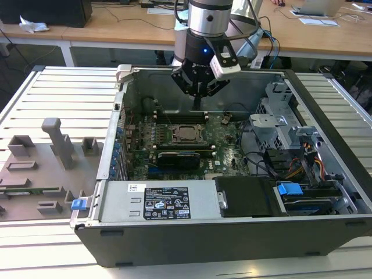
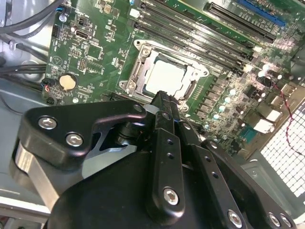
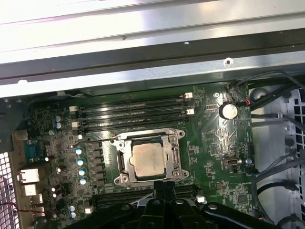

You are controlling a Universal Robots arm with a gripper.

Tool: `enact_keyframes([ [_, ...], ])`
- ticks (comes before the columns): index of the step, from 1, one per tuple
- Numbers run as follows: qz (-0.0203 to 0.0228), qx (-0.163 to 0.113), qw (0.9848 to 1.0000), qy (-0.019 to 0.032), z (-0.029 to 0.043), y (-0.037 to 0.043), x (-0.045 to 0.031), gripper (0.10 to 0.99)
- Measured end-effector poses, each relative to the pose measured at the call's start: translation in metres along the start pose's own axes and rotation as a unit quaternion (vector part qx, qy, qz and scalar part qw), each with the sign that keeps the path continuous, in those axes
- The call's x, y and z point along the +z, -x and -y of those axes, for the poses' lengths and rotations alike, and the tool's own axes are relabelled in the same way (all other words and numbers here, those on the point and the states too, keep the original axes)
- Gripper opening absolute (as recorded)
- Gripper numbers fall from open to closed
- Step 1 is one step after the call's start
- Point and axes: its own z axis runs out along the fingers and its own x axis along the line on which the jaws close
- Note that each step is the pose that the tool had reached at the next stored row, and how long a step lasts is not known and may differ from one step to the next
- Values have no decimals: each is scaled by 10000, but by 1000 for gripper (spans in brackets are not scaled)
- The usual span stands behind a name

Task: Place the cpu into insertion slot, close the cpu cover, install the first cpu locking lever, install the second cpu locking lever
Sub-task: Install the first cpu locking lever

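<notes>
The cpu (image 3: 147, 160) lies flat in the insertion slot (image 3: 122, 163) on the green motherboard, its silver top showing in both wrist views (image 2: 164, 76). The cpu cover (image 3: 144, 137), a silver frame, lies down around the chip. A thin metal lever (image 3: 95, 141) runs along the socket's side next to the memory slots. My gripper (image 1: 197, 103) hangs above the board, a little behind the socket (image 1: 187, 132) in the exterior view. Its black fingers are shut together with nothing between them, the tips just short of the socket's edge (image 2: 164, 97) (image 3: 164, 185).
The open computer case (image 1: 325, 116) lies on a slatted table. Long black memory slots (image 3: 133, 114) flank the socket. A black graphics card (image 1: 177, 158), the power supply (image 1: 157, 200), a drive cage (image 1: 279, 125) and cables crowd the inside. A grey fixture plate (image 1: 40, 168) lies outside the case at the exterior view's left.
</notes>
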Motion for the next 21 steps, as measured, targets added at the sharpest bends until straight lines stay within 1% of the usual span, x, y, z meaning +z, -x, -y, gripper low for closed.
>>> enact_keyframes([
  [10, 13, -316, 9995, -1, 0, 0, 0, 106],
  [18, 22, -542, 9985, -3, 0, 0, 0, 106],
  [21, 27, -644, 9979, -3, 0, 0, 0, 106],
])
